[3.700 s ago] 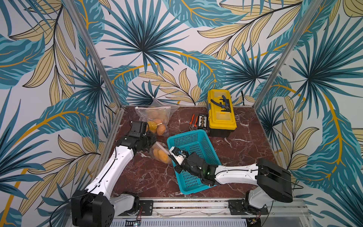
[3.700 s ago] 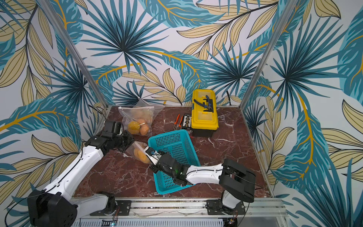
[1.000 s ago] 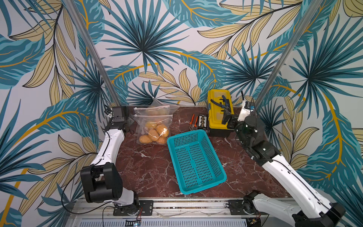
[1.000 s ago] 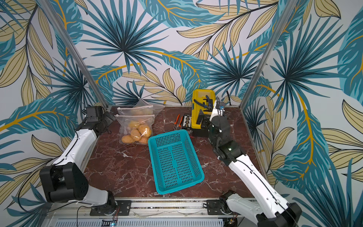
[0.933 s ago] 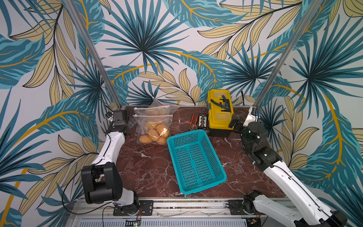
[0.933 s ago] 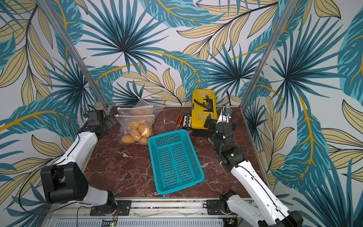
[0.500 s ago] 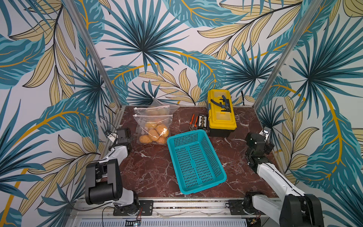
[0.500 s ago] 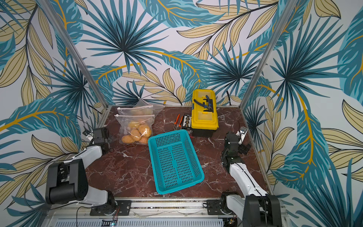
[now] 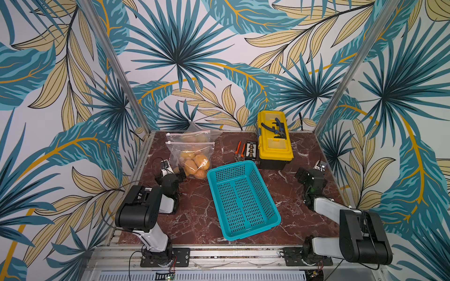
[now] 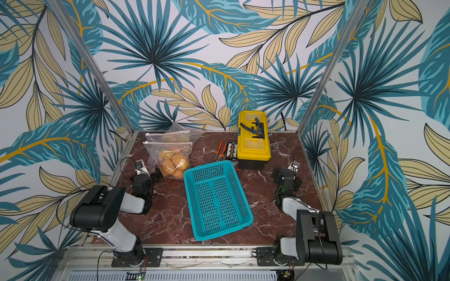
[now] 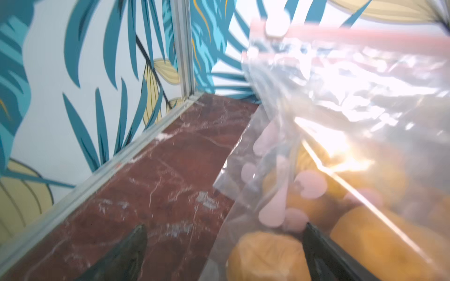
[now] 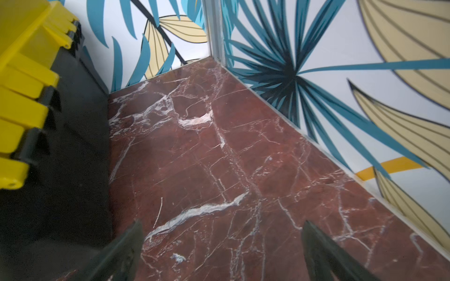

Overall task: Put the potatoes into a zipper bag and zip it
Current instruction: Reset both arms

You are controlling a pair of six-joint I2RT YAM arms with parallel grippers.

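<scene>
Folded down low toward bases since a second ago, both arms; bag unmoved. Potatoes [image 9: 194, 165] heaped in bottom of front bag [image 9: 192, 148], far-left on table [image 9: 194, 219], just beside basket [image 9: 241, 199] corner. Leaning on second bag [image 9: 197, 134] behind, probably to keep zip up and reachable. Zip strip straight, slider [image 9: 168, 143] at end: looks shut, task likely done. Tan-orange matte skins, lumpy ovals; clear crinkled glossy film, pink print. Left gripper [image 11: 224, 226] fingers wide apart, empty, one tip at bag edge, contact unclear. Right gripper [image 12: 222, 222] fingers apart, empty, over bare marble beside yellow toolbox [image 9: 274, 138]. Teal perforated plastic basket, empty.
</scene>
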